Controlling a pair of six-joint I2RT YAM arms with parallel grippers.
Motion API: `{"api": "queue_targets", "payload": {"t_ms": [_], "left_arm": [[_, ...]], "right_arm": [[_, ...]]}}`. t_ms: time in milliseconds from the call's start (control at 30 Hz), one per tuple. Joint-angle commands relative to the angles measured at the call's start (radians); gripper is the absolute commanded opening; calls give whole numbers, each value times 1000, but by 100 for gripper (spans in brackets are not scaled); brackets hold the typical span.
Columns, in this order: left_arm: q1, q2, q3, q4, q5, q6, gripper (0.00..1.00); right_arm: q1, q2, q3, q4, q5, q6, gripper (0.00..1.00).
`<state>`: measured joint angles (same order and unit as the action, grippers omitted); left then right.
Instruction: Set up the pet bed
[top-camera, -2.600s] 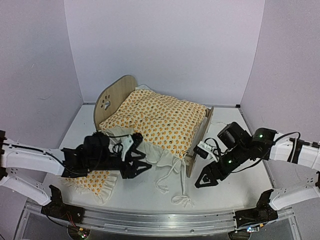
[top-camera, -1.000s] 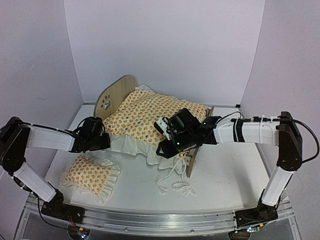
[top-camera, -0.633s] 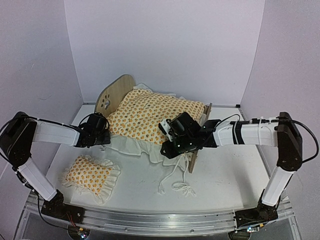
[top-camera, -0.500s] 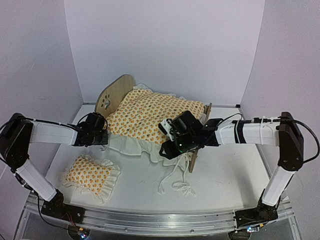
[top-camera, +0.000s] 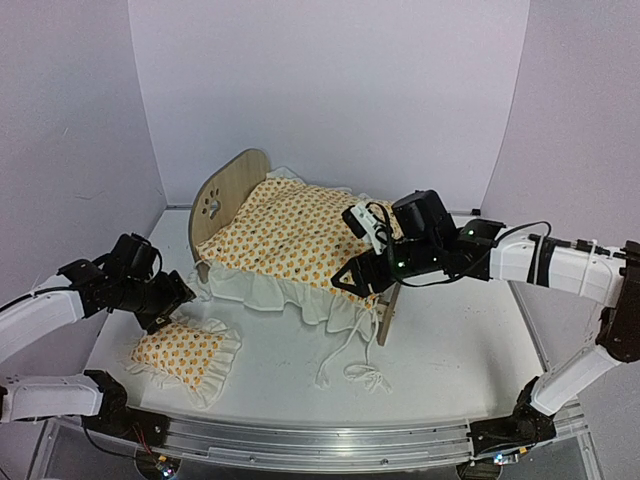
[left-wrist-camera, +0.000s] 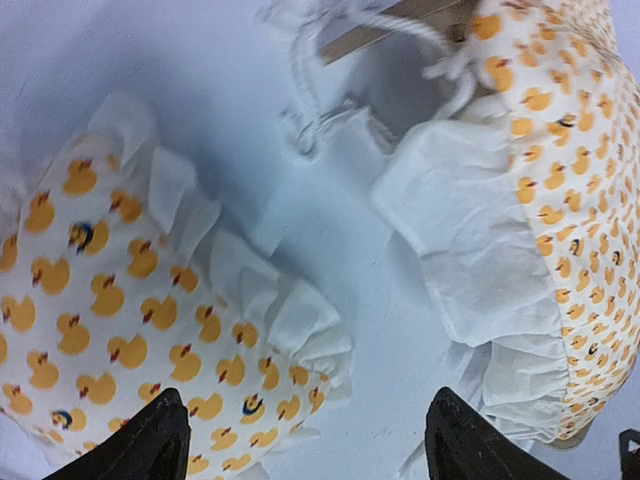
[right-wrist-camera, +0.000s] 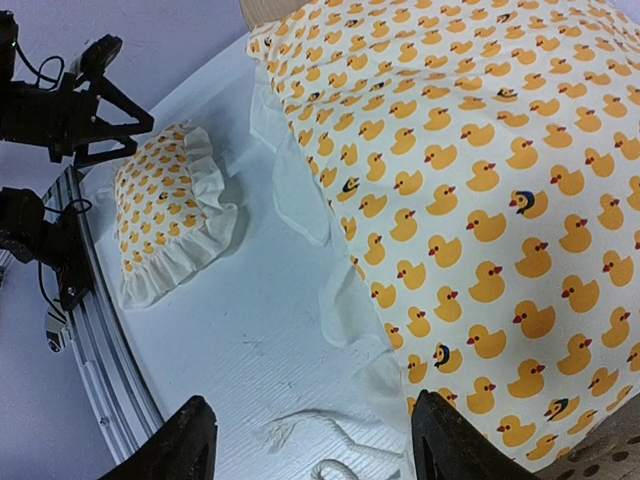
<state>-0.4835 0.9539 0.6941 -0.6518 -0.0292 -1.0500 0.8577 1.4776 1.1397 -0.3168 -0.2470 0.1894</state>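
**Top external: both claws released, pillow off the bed**

You had the left claw (top-camera: 168, 298) hanging released near the far edge of the small duck-print ruffled pillow (top-camera: 185, 348). The left wrist view showed nothing between its fingers (left-wrist-camera: 150, 440). Your right claw (top-camera: 355, 280) was also spread and empty. It hung well above the near edge of the orange duck-print ruffled blanket (top-camera: 300, 235), next to the low footboard (top-camera: 388, 312). The small light plywood pet bed (top-camera: 200, 230) sat mid-table toward the back wall, with its rounded headboard (top-camera: 235, 178) on the left. The blanket covered the bed, so the mattress was hidden.

Risks as judged:
- The pillow lay flat on the white table (top-camera: 450, 340) with its frill out. A shallow pinch would likely have caught only frill, and the pillow could have swung or dropped on the way to the headboard.
- The blanket hung heavier on the near side. A pillow dragged across it could have pulled it off.
- White tie cords (top-camera: 358, 374) trailed from the blanket's corner onto the table, well below your right claw. The fingers could have snagged them and tugged the blanket.
- The frame looked light. A bump on the footboard could have skewed or tipped the bed.
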Motion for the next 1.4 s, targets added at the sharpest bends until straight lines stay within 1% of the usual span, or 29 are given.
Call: {"api": "queue_targets", "payload": {"t_ms": [0,33,67,133,200,233,267,300,333,367,400,500,533,567,633,700,800,900,967,1067,1100,1133,1167,1200,1233,1267,1300,1333,1367], "left_arm": [[4,-63,-74,-80,104,-436,82],[5,-61,-88,-79,106,-484,82],[5,-52,-101,-88,100,-528,78],[5,-16,-131,-165,122,-661,76],[4,7,-154,-225,156,-785,64],[5,7,-161,-238,154,-821,63],[5,2,-163,-240,125,-848,63],[5,-4,-163,-241,88,-871,66],[6,-8,-165,-233,25,-887,71],[10,-4,-168,-225,-1,-899,78],[14,12,-171,-211,-2,-915,80],[16,140,-145,-172,-29,-870,83],[16,189,-127,-169,-47,-841,81],[17,231,-106,-169,-59,-819,77],[17,282,-74,-170,-74,-764,62],[17,279,-36,-207,-110,-734,50],[19,205,43,-337,-223,-701,25],[19,97,156,-461,-348,-654,10],[20,47,251,-498,-446,-541,1],[20,25,437,-498,-586,-322,0],[20,32,541,-463,-612,-190,0],[20,45,592,-396,-607,15,0],[20,55,665,-276,-554,243,0],[20,64,703,-147,-442,452,0],[20,83,737,-53,-323,620,0],[20,117,781,12,-168,754,0],[20,178,858,14,-40,875,0],[20,264,951,-29,81,958,0],[20,399,1074,-111,179,1021,0]], "right_arm": [[3,-26,-28,52,-31,-34,68],[1,-40,-36,53,-25,-36,68],[3,-59,-46,53,-10,-39,68],[3,-100,-81,53,27,-37,69],[3,-141,-113,53,68,-35,69],[2,-159,-126,54,81,-35,70],[2,-173,-136,53,89,-36,70],[2,-185,-145,54,95,-36,70],[2,-197,-151,53,99,-37,70],[2,-203,-155,53,103,-39,70],[1,-207,-157,53,106,-38,70],[2,-224,-168,53,115,-37,70],[2,-228,-173,53,115,-38,70],[1,-229,-175,53,116,-37,70],[2,-230,-174,52,114,-34,70],[3,-239,-171,46,114,-30,70],[3,-264,-177,45,125,-29,70],[2,-279,-178,45,141,-35,70],[2,-283,-178,45,149,-40,70],[3,-286,-180,49,158,-48,70],[1,-287,-182,50,161,-52,70],[2,-286,-182,50,166,-53,70],[2,-286,-181,50,171,-54,70],[1,-288,-181,50,173,-54,70],[1,-289,-180,50,174,-54,70],[0,-291,-179,50,177,-54,70],[1,-292,-176,50,178,-52,70],[0,-291,-171,50,181,-50,70],[1,-290,-165,50,182,-46,70]]}}
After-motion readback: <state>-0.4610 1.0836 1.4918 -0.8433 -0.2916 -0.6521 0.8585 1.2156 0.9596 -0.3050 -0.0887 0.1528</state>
